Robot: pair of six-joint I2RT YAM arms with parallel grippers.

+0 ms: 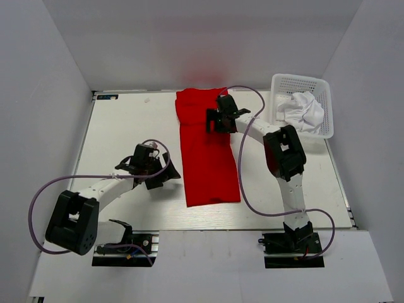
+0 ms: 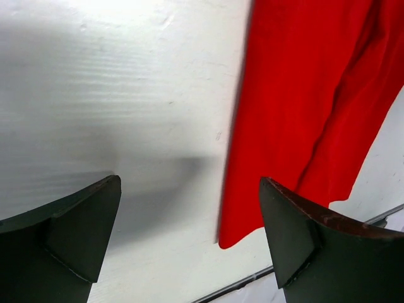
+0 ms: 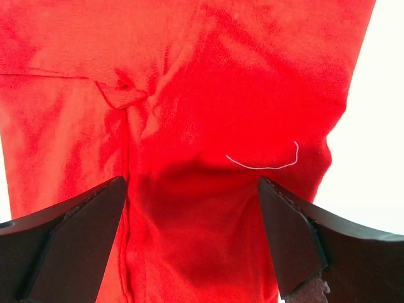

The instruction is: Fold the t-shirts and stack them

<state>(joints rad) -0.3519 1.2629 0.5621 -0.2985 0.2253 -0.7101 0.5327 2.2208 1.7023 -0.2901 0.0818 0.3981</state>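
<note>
The left gripper (image 2: 189,182) is seen spread open and empty over the white table (image 1: 132,126), just beside the left edge of the red t-shirt (image 1: 208,164), which is laid out as a long strip down the table's middle. The right gripper (image 3: 192,182) is held wide open over the shirt's far end, with nothing grasped. At the far right corner the crumpled white t-shirt (image 1: 303,110) is held in the white lattice basket (image 1: 302,81), and the table is enclosed by plain white walls (image 1: 189,38).
</note>
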